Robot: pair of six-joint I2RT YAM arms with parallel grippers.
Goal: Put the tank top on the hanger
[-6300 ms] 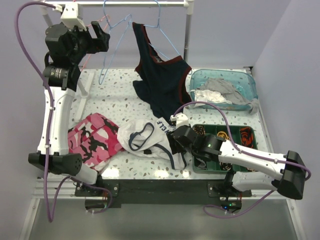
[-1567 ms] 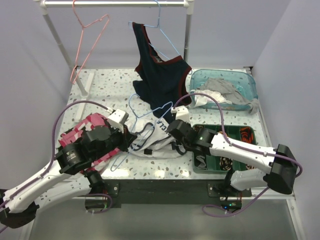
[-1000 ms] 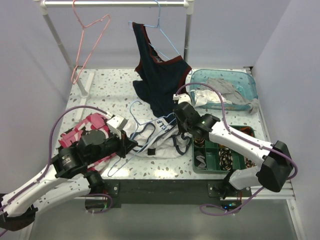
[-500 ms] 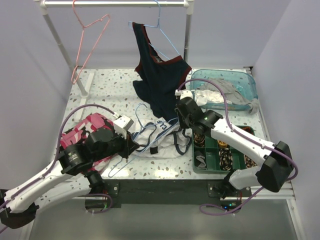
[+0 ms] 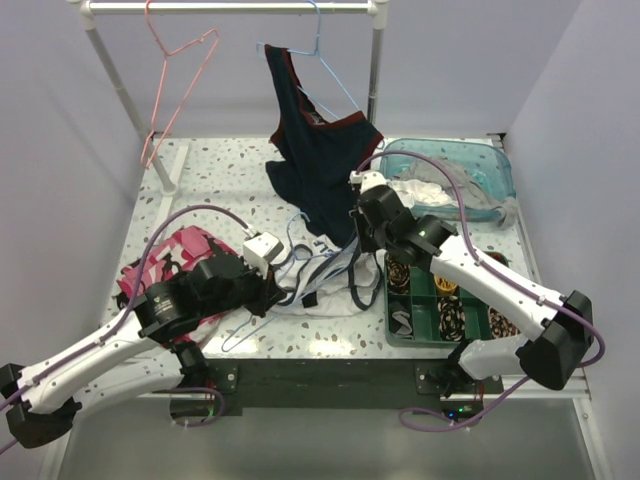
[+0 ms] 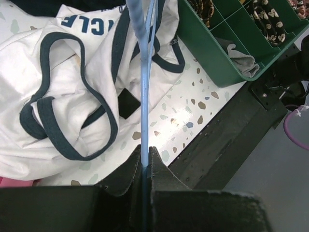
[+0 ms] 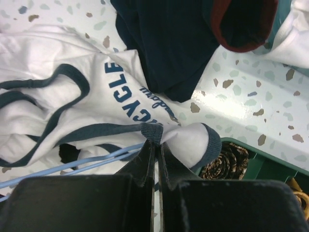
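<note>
Counting the items first, we record three hangers, three loose garments, one green tray [image 6: 207,50] and two arms. We give all positions relative to that tray.

Hangers:
- One light blue hanger [image 6: 144,96] is held up above the table by the left gripper, beside the tray on the left arm's side.
- One second blue hanger [image 5: 318,40] is on the rail [image 5: 230,7] beyond the tray and carries the dark navy top [image 5: 320,160].
- One pink hanger [image 5: 180,75] hangs bare on the same rail, farther from the tray.

Garments:
- The tank top [image 5: 320,285] lies crumpled on the table just beside the tray, with one edge lifted.
- The dark navy top hangs behind the tray, its hem reaching the table.
- The pink camouflage garment [image 5: 165,270] lies beyond the tank top, well apart from the tray.

Grippers:
- The left gripper [image 6: 146,154] has its jaws closed to a narrow slit, clamped on the light blue hanger's wire. The wire runs out from the fingers across the tank top.
- The right gripper [image 7: 155,150], near the tray's far corner, has its jaws pressed together on a navy-trimmed fold of the tank top. Blue wire passes just under that fold. We cannot tell whether the wire is inside the garment's opening.
</note>
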